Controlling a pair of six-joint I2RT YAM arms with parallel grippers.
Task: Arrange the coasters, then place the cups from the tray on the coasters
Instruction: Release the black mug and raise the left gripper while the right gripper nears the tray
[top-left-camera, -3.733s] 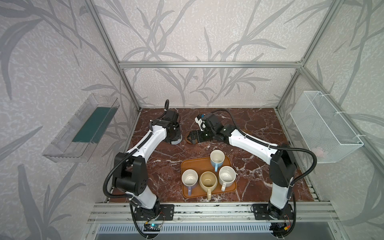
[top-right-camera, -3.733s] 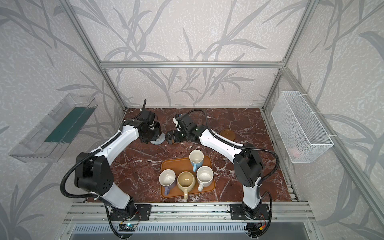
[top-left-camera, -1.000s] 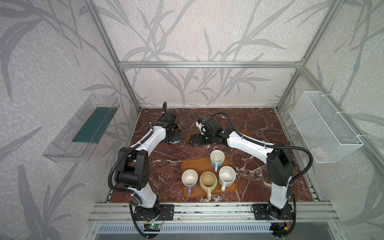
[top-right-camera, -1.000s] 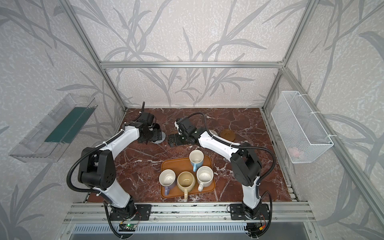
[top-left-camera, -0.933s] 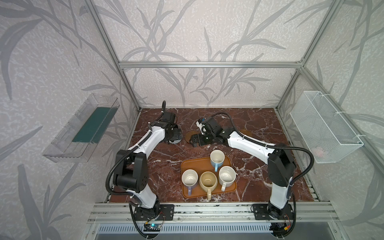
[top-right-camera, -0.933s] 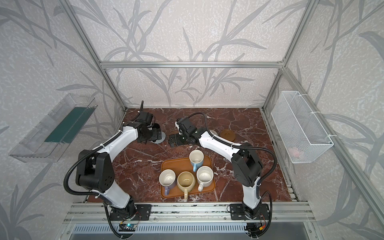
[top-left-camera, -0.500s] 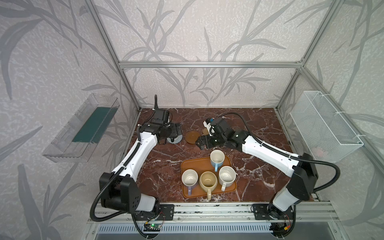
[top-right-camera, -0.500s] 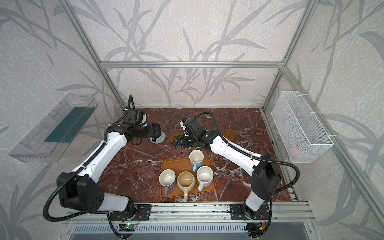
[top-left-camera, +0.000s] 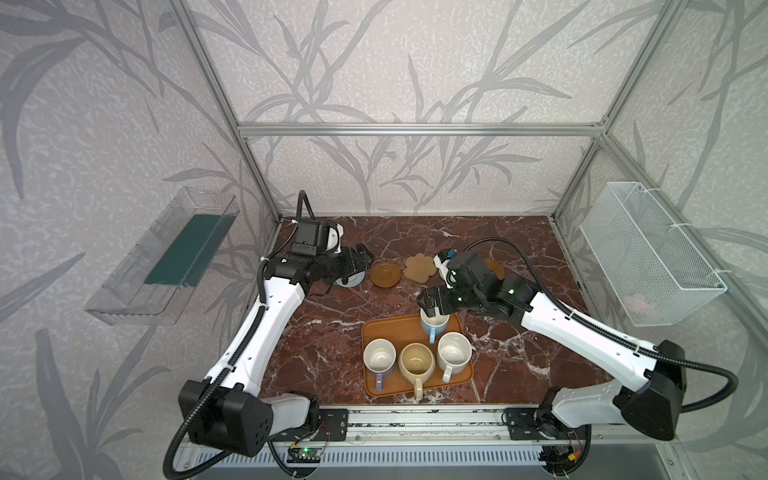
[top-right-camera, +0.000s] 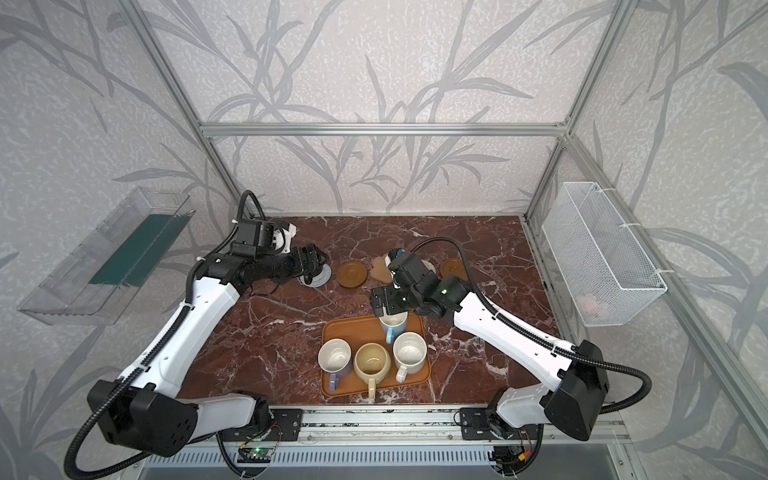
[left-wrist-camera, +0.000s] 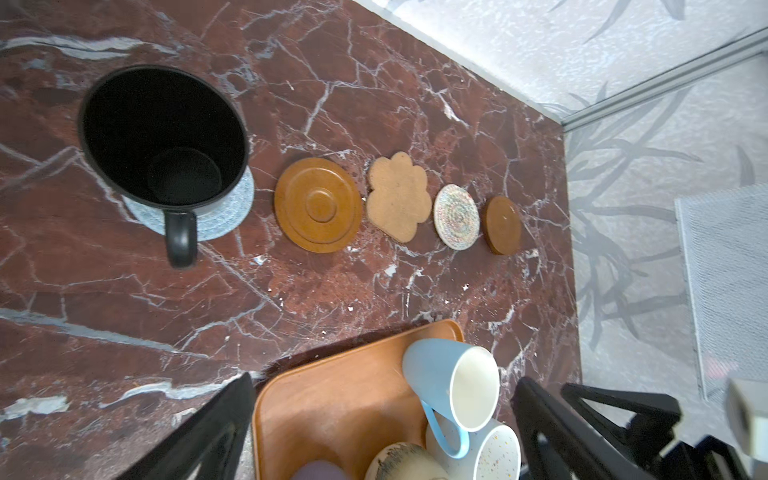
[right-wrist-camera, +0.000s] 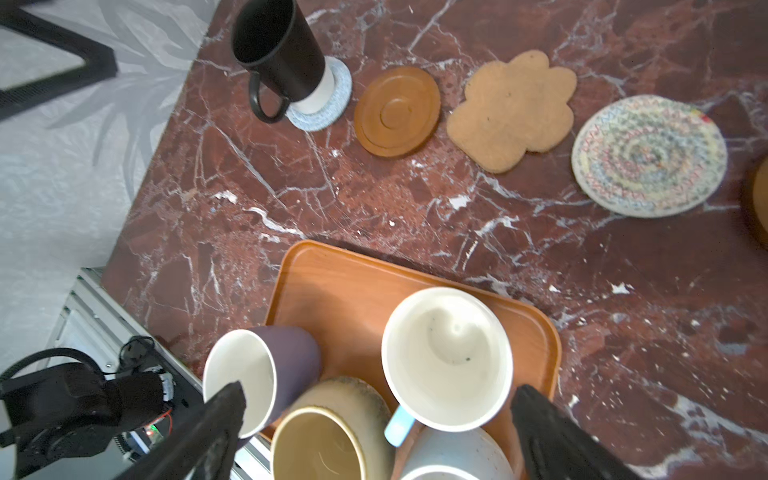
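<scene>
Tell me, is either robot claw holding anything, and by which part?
Nothing is held. The right gripper hangs open over the light blue ceramic mug on the orange-brown tray; the left gripper, also open, is clear of the black ceramic mug.

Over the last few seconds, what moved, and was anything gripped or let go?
The right gripper left the coasters and came forward over the tray; its open jaws are above the light blue cup without closing. The left arm rose; the left gripper is open, clear of the black cup. The left gripper let go of the black cup. Unchanged: black cup on the grey coaster, other cups on the tray.
</scene>
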